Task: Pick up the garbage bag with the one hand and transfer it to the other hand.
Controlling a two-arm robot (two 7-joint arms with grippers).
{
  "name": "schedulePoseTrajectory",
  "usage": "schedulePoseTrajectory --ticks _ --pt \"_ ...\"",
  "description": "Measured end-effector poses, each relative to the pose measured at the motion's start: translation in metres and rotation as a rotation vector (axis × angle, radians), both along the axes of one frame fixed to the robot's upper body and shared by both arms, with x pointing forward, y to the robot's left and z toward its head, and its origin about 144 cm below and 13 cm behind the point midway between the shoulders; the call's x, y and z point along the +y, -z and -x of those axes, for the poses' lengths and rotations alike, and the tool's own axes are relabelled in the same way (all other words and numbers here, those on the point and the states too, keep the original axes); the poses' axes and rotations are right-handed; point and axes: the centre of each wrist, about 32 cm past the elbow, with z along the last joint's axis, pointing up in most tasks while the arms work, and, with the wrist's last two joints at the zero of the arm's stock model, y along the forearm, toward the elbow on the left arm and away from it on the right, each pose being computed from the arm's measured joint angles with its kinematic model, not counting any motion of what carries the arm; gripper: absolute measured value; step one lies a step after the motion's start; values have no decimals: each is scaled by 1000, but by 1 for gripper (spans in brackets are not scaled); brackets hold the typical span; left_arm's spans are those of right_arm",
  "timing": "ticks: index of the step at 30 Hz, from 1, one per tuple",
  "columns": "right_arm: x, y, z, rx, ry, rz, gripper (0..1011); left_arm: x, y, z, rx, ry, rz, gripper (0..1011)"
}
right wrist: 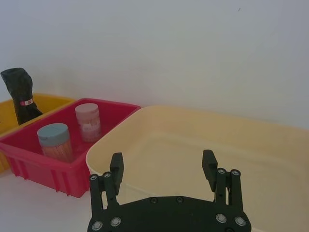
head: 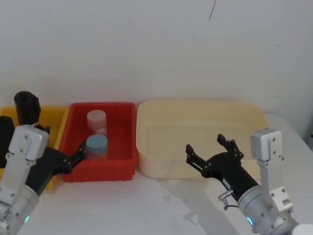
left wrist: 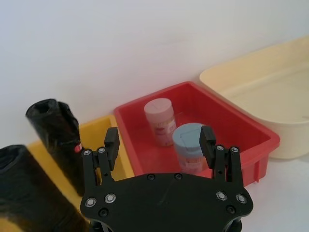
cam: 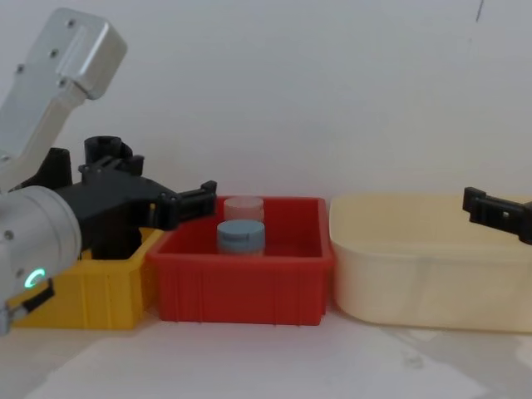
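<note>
Holding nothing, our left gripper (left wrist: 160,135) gapes wide near the yellow bin (left wrist: 96,130); we log the garbage bag (left wrist: 24,188) inside that bin, left end. Our right gripper (head: 204,143), likewise wide and empty, hovers over the cream bin (head: 195,104).

You are at a robot test bench of the lab kind: a plain white surface (head: 146,205) set against a plain white wall (head: 156,49). Three plastic sorting bins stand on it in a row, a yellow bin (cam: 91,291), a red bin (head: 98,174) and a wide cream bin (head: 195,104), with two small lidded sample jars (head: 96,122) laid out as props in the red one. The metal arms with lit ring lights, ending in the left gripper (left wrist: 160,140) and the right gripper (right wrist: 162,162) with black bolted jaws, reach over that bench.
</note>
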Motion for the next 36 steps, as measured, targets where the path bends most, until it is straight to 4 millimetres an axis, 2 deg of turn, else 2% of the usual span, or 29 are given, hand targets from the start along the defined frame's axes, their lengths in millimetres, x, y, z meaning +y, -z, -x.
schedulePoseTrajectory --ticks 5,19,36 --pt "0 0 0 0 0 0 1000 7 -1 5 16 -20 1 1001" --pt "0 0 0 0 0 0 1000 49 -5 28 94 -138 52 1001" --pt "0 0 0 0 0 0 1001 79 -10 21 135 -230 87 1001"
